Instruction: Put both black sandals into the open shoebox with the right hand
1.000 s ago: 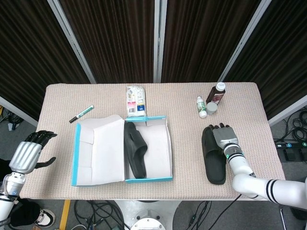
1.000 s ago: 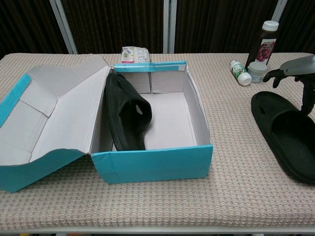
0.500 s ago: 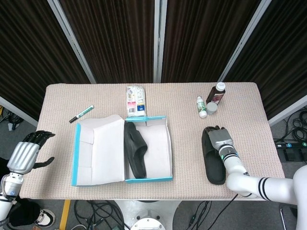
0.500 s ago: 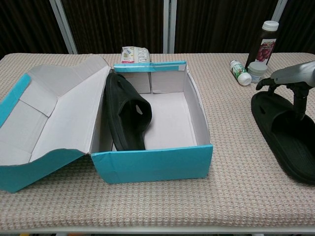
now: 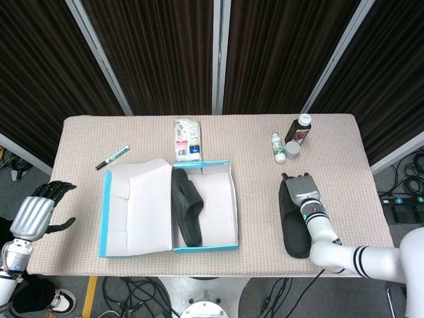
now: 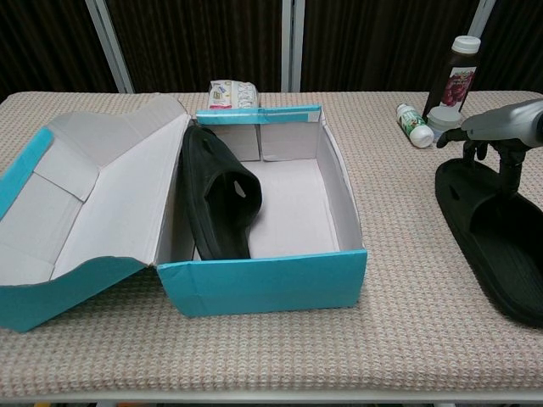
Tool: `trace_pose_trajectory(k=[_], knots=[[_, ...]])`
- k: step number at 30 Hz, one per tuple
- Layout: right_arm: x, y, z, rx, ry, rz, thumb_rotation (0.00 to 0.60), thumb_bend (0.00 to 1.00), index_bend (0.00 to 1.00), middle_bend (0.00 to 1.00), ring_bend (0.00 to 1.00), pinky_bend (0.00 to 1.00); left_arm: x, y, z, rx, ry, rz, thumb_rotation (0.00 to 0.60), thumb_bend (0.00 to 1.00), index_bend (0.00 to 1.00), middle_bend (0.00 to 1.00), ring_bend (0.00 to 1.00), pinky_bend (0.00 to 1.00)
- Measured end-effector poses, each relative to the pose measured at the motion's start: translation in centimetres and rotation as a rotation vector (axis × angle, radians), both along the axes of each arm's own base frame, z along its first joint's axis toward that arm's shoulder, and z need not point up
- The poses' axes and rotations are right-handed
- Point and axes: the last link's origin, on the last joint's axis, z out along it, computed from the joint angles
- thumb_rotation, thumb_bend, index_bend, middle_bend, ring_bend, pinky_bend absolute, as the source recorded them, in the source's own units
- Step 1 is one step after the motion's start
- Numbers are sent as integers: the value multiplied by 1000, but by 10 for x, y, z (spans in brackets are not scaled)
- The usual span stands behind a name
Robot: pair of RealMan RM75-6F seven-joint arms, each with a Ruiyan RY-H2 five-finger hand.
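Since a second ago my right hand (image 5: 303, 185) has slid slightly toward the shoebox (image 5: 205, 205) and now sits over the toe end of the loose sandal (image 5: 293, 225); its fingers point down onto the shoe, but I cannot tell whether they actually grip it. The sandal itself looks nudged a touch, otherwise nothing else shifted. Left hand (image 5: 36, 209) hangs off the table edge left of the shoebox, fingers apart, holding nothing. Surface is a beige woven table cover (image 5: 252, 142), dark pleated curtains behind. Behind the shoebox: a white packet (image 5: 187, 140); back-left of it a marker (image 5: 112, 157); well right of it a dark bottle (image 5: 299, 128), a small white bottle (image 5: 277, 147) and a small jar (image 5: 292, 150). Shoebox is teal outside, white inside, lid folded open to its left. One sandal (image 5: 186, 206) already lies inside along the box's left wall, tilted on its side. Both are plain matte black slides.
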Motion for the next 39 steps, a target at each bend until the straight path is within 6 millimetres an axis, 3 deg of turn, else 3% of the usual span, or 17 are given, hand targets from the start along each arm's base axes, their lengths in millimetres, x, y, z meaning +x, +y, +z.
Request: trace_pose_trajectory(k=[9, 18, 22, 28, 39], knots=[[7, 3, 6, -19, -21, 34, 600, 112, 14, 435, 291, 208, 1, -1, 0, -6, 0, -1, 600, 191, 216, 210, 142, 202], [33, 8, 42, -82, -113, 100, 600, 116, 81, 435, 291, 212, 2, 0, -2, -11, 2, 1, 600, 191, 216, 210, 142, 202], [50, 6, 63, -132, -200, 134, 600, 131, 129, 435, 290, 220, 2, 1, -2, -14, -1, 1, 600, 191, 216, 210, 142, 202], [76, 5, 77, -146, -389, 155, 600, 151, 182, 435, 290, 234, 2, 1, -2, -22, -3, 3, 600, 191, 216, 210, 142, 202], [121, 9, 77, -66, -711, 241, 600, 151, 186, 435, 291, 234, 1, 0, -1, -15, -10, 9, 600, 191, 216, 210, 142, 202]])
